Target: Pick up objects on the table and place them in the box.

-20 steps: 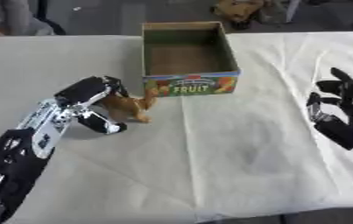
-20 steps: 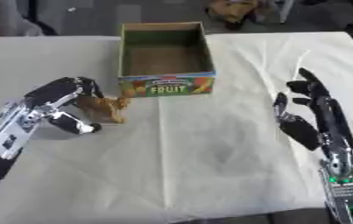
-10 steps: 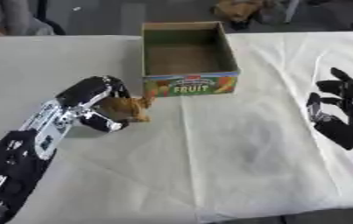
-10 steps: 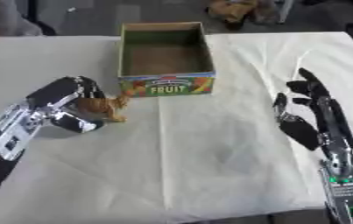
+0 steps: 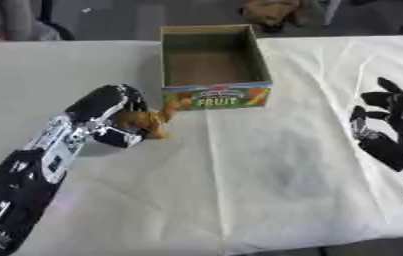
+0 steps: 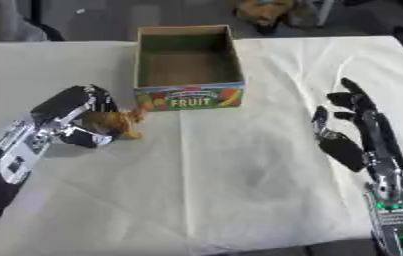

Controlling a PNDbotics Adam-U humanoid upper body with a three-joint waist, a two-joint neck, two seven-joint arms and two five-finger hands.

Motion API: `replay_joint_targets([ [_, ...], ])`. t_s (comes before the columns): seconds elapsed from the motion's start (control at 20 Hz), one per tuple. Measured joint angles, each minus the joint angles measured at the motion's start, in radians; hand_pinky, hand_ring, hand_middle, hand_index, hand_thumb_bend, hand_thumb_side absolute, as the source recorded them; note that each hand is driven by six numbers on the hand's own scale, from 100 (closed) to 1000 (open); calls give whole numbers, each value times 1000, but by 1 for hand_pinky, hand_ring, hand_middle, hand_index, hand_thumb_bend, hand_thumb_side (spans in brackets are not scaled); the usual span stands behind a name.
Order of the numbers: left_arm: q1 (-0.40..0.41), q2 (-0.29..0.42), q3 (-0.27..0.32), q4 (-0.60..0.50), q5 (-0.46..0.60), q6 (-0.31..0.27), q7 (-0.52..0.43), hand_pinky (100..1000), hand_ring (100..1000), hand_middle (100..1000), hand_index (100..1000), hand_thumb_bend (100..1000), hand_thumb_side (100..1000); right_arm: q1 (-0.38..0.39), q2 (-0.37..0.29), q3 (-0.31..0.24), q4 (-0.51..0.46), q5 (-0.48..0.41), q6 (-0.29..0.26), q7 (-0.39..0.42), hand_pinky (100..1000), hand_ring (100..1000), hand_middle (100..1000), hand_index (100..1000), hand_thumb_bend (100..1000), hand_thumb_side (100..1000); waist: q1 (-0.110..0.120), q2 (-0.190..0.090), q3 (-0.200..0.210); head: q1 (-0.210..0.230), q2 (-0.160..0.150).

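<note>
A small orange-brown toy animal (image 5: 154,119) sits on the white tablecloth just left of the box's front corner. My left hand (image 5: 108,114) is curled round it from the left, hiding its rear part; its head points toward the box. The cardboard box (image 5: 215,96), with a FRUIT label on its front wall, stands open and looks empty inside. My right hand (image 6: 348,130) hovers open at the right side of the table, fingers up, holding nothing.
A white cloth (image 5: 266,170) with creases covers the table. A brown object (image 5: 270,11) lies beyond the table's far edge behind the box. The table's front edge runs along the bottom of the view.
The left hand and the toy have stayed almost in place beside the box. The right hand has not moved.
</note>
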Motion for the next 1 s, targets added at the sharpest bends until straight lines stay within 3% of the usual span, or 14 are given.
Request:
replay_joint_targets([
  [0.15, 1, 0, 0, 0, 1, -1, 5, 283, 366, 399, 510, 279, 137, 0, 0, 0, 0, 0, 0, 0, 777, 849, 758, 997, 100, 341, 1, -1, 0, 0, 0],
  [0.9, 11, 22, 15, -72, 31, 9, 15, 241, 327, 344, 443, 267, 112, 0, 0, 0, 0, 0, 2, -1, 777, 850, 758, 997, 100, 338, 4, -4, 0, -4, 0],
  [0.95, 12, 26, 17, -86, 38, 12, 14, 241, 327, 344, 442, 125, 219, 0, 0, 0, 0, 0, 3, -2, 777, 850, 758, 997, 100, 334, 4, -4, 0, -4, 0],
  [1.0, 13, 31, 20, -99, 48, 16, 13, 241, 327, 344, 441, 250, 107, 0, 0, 0, 0, 0, 3, -2, 777, 850, 758, 997, 100, 338, 4, -4, 0, -4, 0],
])
